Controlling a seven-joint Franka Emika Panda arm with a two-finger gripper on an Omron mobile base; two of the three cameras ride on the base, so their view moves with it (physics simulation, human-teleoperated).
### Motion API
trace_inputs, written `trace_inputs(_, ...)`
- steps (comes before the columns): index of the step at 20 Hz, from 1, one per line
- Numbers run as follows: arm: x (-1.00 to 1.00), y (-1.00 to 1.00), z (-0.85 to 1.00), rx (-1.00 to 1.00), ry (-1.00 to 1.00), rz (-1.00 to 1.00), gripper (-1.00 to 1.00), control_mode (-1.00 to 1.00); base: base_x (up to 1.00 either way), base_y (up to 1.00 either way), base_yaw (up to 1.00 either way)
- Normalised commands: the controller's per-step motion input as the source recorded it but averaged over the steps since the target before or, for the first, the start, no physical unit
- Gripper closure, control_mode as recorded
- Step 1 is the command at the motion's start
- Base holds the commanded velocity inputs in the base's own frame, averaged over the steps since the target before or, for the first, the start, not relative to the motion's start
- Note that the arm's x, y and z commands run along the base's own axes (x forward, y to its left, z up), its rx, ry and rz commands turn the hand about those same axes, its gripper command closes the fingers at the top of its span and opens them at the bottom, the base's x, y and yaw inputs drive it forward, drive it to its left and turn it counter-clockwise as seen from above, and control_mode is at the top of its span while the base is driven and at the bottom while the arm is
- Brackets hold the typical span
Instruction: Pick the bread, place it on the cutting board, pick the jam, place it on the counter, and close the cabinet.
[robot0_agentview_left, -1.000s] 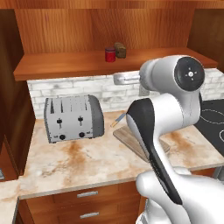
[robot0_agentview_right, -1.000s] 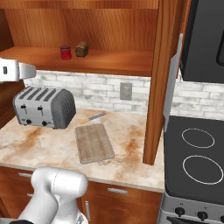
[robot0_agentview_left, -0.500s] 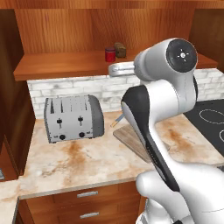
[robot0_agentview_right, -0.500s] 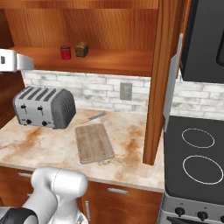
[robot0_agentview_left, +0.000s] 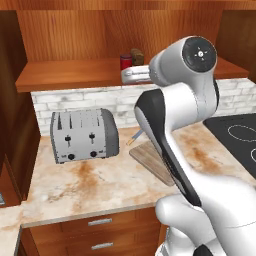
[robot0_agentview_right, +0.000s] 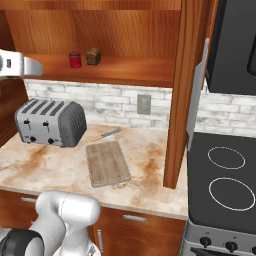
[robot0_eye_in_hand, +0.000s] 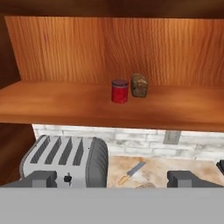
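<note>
Bread: the bread (robot0_eye_in_hand: 139, 85) is a small dark brown loaf with a rounded top, standing on the cabinet's shelf (robot0_eye_in_hand: 65, 105), just beside the jam at its 2 o'clock in the hand view; also seen at (robot0_agentview_right: 93, 56) and partly behind the arm at (robot0_agentview_left: 137, 56).
Jam: the jam (robot0_eye_in_hand: 120, 91) is a red cylinder with a darker lid, upright on the same shelf; (robot0_agentview_right: 75, 60), (robot0_agentview_left: 125, 61).
Cabinet: the cabinet (robot0_agentview_right: 181, 95) is reddish-brown wood with strong grain; its door stands open edge-on in the right base view, with a vertical silver bar handle (robot0_agentview_right: 196, 95).
Cutting board: the cutting board (robot0_agentview_right: 107, 162) is flat, light brown and planked, lying on the counter at 6 o'clock below the shelf items; only a corner shows past the arm at (robot0_agentview_left: 150, 160).
Counter: the counter (robot0_agentview_right: 45, 167) is beige marbled stone with rusty blotches, above wooden drawers with silver handles.
Gripper: the gripper (robot0_eye_in_hand: 111, 178) has its two dark tips set wide apart, holding nothing, facing the shelf.
Surroundings: a silver four-slot toaster (robot0_agentview_left: 84, 135) sits at the board's 9 o'clock; a knife (robot0_agentview_right: 106, 134) lies at its 12 o'clock; a white brick backsplash (robot0_agentview_right: 110, 102) carries a wall outlet (robot0_agentview_right: 144, 104); a black stovetop (robot0_agentview_right: 225, 175) lies at 3 o'clock.
</note>
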Motion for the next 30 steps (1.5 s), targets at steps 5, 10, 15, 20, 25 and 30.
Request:
trace_inputs(5, 0.24, 0.00, 0.00, 0.00, 0.01, 0.00, -1.00, -1.00, 0.00, 0.00, 0.00)
trace_inputs(10, 0.15, 0.04, -0.02, 0.00, 0.04, 0.00, -1.00, -1.00, 0.00, 0.00, 0.00)
trace_inputs(15, 0.08, 0.04, -0.01, 0.00, 0.08, 0.00, -1.00, -1.00, 0.00, 0.00, 0.00)
trace_inputs(20, 0.10, 0.04, -0.02, 0.00, 0.08, 0.00, -1.00, -1.00, 0.00, 0.00, 0.00)
trace_inputs(25, 0.17, 0.01, -0.04, 0.00, 0.08, 0.00, -1.00, -1.00, 0.00, 0.00, 0.00)
trace_inputs(30, 0.31, 0.00, -0.26, 0.00, 0.01, 0.00, -1.00, -1.00, 0.00, 0.00, 0.00)
